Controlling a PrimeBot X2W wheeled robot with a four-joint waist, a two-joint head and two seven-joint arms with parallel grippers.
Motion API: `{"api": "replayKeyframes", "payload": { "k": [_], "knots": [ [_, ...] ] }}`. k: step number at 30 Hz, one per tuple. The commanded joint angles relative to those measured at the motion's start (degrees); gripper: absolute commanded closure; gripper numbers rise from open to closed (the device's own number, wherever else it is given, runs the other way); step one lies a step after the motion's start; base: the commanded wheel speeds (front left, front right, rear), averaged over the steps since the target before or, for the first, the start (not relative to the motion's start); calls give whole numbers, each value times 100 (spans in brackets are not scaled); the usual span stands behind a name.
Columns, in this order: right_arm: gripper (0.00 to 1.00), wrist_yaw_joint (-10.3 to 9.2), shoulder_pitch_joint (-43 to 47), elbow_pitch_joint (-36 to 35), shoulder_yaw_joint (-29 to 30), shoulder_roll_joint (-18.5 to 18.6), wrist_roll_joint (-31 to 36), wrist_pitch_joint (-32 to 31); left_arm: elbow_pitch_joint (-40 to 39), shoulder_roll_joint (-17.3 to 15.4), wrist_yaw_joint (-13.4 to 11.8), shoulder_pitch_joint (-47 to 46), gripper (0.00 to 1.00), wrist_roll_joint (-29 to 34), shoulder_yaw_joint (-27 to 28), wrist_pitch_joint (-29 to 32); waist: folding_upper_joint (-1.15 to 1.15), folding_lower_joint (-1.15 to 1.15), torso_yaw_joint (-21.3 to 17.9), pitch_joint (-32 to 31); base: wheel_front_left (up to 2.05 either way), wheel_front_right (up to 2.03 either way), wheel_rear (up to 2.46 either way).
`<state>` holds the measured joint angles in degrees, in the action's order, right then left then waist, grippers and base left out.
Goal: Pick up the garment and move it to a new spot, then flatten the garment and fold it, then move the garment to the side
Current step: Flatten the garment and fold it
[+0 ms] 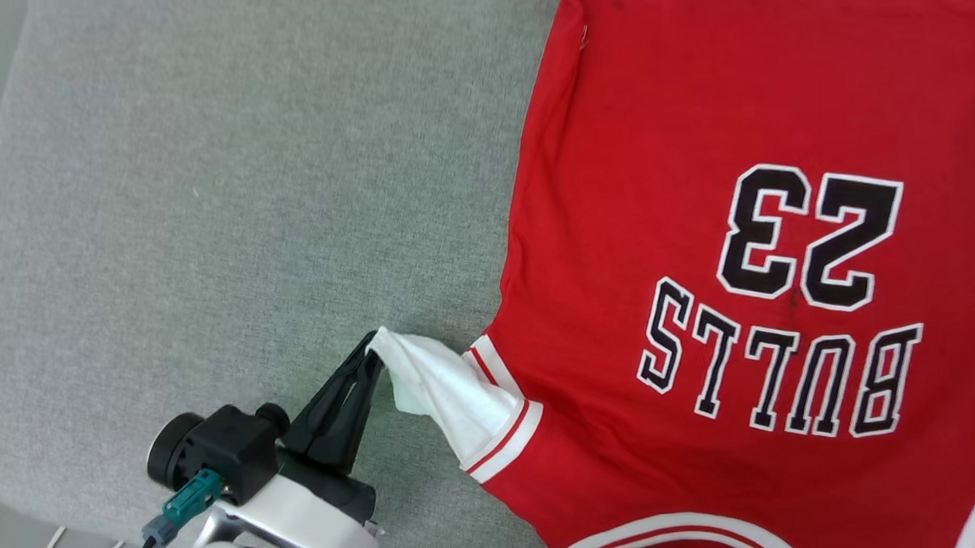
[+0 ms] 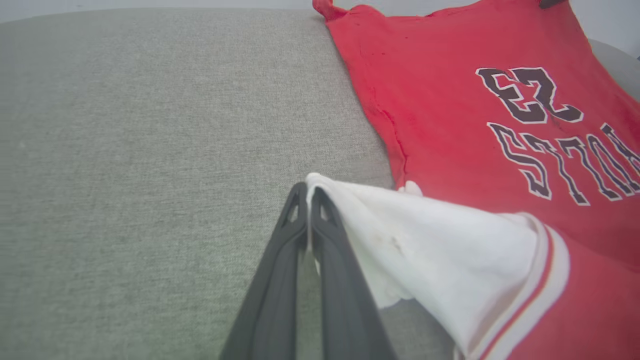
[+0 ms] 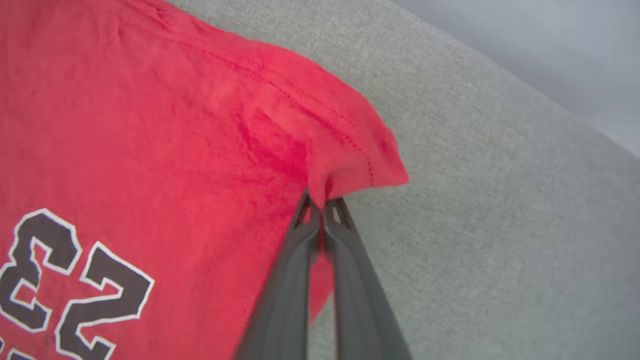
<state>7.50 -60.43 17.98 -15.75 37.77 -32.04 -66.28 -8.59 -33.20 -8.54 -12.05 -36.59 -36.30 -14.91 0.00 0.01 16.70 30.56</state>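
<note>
Nearest the robot, the left gripper [image 1: 370, 349] reaches in low over the grey fabric cushion [image 1: 209, 194], its two dark fingers pressed together on the tip of the white sleeve [image 1: 435, 385] of the red jersey T-shirt [image 1: 693, 137]. The pinched cloth is drawn out to a point towards the gripper and lifted a little off the cushion, so the sleeve stretches like a small tent back to its red-and-white striped cuff band [image 1: 505, 435]. In the left wrist view the same fingers [image 2: 280, 280] meet at the very corner of the white cloth, with no gap at the tips.

Beyond the sleeve the T-shirt lies spread front-up on the right part of the cushion, its neck end towards the robot, so the black-and-white "BULLS" [image 1: 783, 369] and the "23" [image 1: 811, 238] above it read upside down from here. Its left side seam runs away from the gripper up the cushion, with bare grey fabric to the left of it.

Farther off, at the hem end, the right gripper [image 3: 322, 202] is closed on a stitched red corner of the T-shirt, the cloth puckered and gathered between its fingertips, with the cushion's grey fabric just beside it.
</note>
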Motion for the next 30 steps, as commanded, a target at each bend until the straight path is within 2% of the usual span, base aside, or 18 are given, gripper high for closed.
{"api": "replayKeyframes", "payload": {
  "k": [1,5,10,18,22,26,30],
  "knots": [
    [100,-2,196,-91,-83,96,-83,36,-6,-27,-32,82,100,-19,43,-39,0,-1,-155,-326,0,0,0],
    [100,-2,723,-597,-315,533,-525,191,-31,-104,-117,307,100,-71,91,-33,0,-1,-319,-727,0,0,0],
    [100,-2,1792,-1250,-374,1138,-1088,375,-70,-191,-234,577,100,-143,130,-19,0,-1,-516,-1166,0,0,0],
    [100,-2,4181,-1937,148,1712,-1669,706,-214,-372,-421,952,100,-213,188,33,0,-1,-807,-1625,0,0,0],
    [100,-2,5368,-2072,460,1737,-1800,824,-290,-449,-465,1048,100,-237,207,48,0,-1,-896,-1684,0,0,0],
    [100,-2,6417,-2046,745,1465,-1856,1010,-286,-478,-461,1061,100,-237,192,56,0,-1,-928,-1699,0,0,0],
    [100,-2,7058,-2085,978,1165,-1867,1229,-260,-477,-452,1074,100,-261,186,53,0,-1,-942,-1694,0,0,0]
  ]
}}
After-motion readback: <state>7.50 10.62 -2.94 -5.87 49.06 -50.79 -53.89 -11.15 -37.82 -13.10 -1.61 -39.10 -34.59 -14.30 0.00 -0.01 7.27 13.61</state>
